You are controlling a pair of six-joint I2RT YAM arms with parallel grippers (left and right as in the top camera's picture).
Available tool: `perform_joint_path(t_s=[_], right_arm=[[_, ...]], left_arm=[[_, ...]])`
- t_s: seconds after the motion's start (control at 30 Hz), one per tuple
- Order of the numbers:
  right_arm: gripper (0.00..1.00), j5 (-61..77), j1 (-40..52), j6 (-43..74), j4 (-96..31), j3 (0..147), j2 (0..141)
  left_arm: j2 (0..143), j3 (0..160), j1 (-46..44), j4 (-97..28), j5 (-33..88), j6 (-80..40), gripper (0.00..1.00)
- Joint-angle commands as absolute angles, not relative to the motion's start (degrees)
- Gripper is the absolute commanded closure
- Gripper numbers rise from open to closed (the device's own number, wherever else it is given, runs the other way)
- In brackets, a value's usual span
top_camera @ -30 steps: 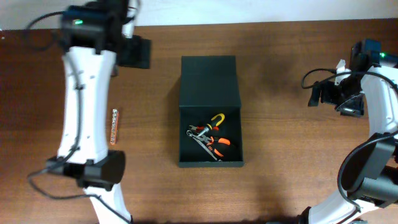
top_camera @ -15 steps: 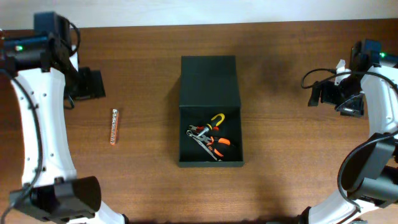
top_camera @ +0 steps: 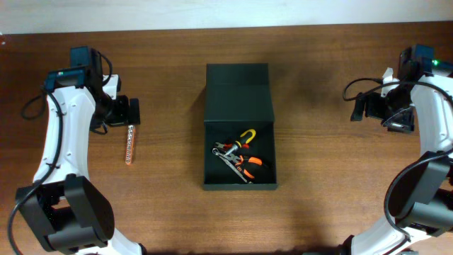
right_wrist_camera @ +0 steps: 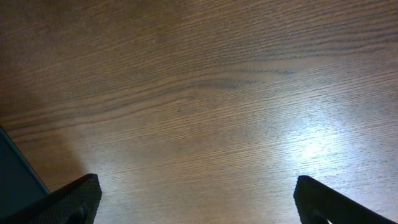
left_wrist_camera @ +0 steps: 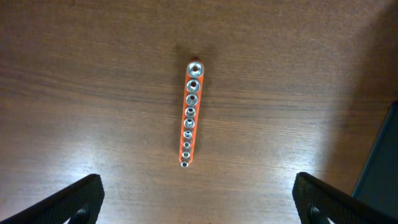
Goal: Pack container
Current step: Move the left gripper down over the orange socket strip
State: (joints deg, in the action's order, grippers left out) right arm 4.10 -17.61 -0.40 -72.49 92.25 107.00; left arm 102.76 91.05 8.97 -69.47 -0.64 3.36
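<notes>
The container point(top_camera: 238, 88), a matte black box, lies in the middle of the table with its flap lid folded back. Its open well holds pliers with orange grips point(top_camera: 249, 164), a yellow-handled tool point(top_camera: 247, 134) and some metal pieces. An orange socket rail point(top_camera: 129, 144) lies on the wood to its left, and it runs lengthwise ahead of the left fingers point(left_wrist_camera: 74, 200) as a row of silver sockets point(left_wrist_camera: 190, 113). My left gripper point(top_camera: 127, 112) hovers open just behind the rail's far end. My right gripper point(top_camera: 367, 108) hangs open over bare wood, right of the container.
The container's dark side shows at the right edge of the left wrist view point(left_wrist_camera: 380, 167) and in the lower left corner of the right wrist view point(right_wrist_camera: 15, 175). A white wall strip point(top_camera: 226, 13) borders the brown wooden table point(top_camera: 325, 198) at the back.
The left arm swung from near the container's back-left corner out to the left, then came in over the socket rail's far end. The right arm has not moved.
</notes>
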Motion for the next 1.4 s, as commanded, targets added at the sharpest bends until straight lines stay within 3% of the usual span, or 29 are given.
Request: perform_joint_path(t_s=[0.0, 0.27, 0.8, 1.37], right_arm=[[0.01, 4.01, -17.65, -0.34, -72.34, 92.14, 106.52], [0.01, 4.01, -17.65, -0.34, -72.36, 92.14, 106.52], [0.01, 4.01, -17.65, -0.34, -72.34, 92.14, 106.52], [0.01, 4.01, -17.65, -0.34, -72.34, 92.14, 106.52]], left_arm=[[103.28, 90.78, 9.21, -69.25, 0.71, 6.09, 0.01], [104.18, 90.76, 9.19, -67.64, 1.08, 13.87, 0.01], [114.26, 90.76, 9.17, -67.16, 0.69, 9.93, 0.01], [114.67, 84.53, 11.51, -67.57, 6.17, 9.87, 0.01]])
